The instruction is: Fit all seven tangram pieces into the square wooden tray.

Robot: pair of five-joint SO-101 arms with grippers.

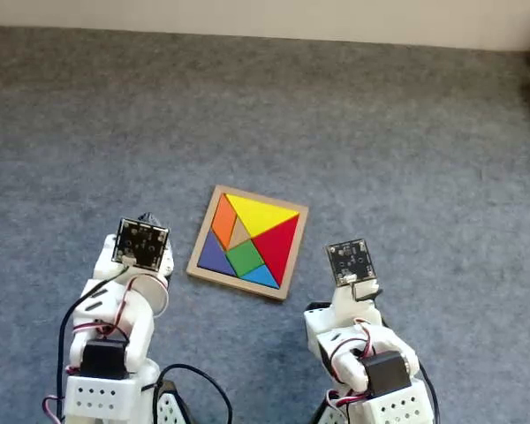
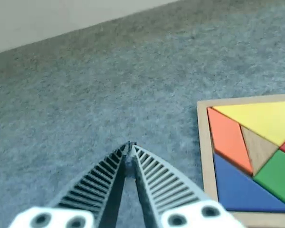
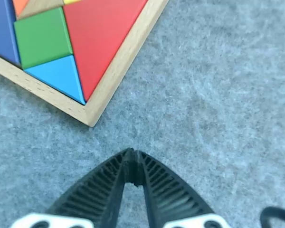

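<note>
The square wooden tray [image 1: 291,254] lies on the grey carpet between the two arms, turned slightly. Inside it sit the yellow triangle [image 1: 259,215], red triangle [image 1: 278,246], orange piece [image 1: 223,221], dark blue triangle [image 1: 214,256], green square [image 1: 245,257], light blue triangle [image 1: 261,276] and a wood-coloured triangle [image 1: 238,234]. My left gripper [image 2: 131,145] is shut with nothing in it, over the carpet beside the tray's [image 2: 203,142] orange and blue side. My right gripper [image 3: 131,152] is shut and empty, just off the tray's corner [image 3: 91,116] near the red and light blue pieces.
Grey carpet [image 1: 380,132] spreads all round the tray. A pale wall strip [image 1: 265,18] runs along the far edge. The two arm bases [image 1: 106,389] stand at the near edge with cables [image 1: 203,380] between them.
</note>
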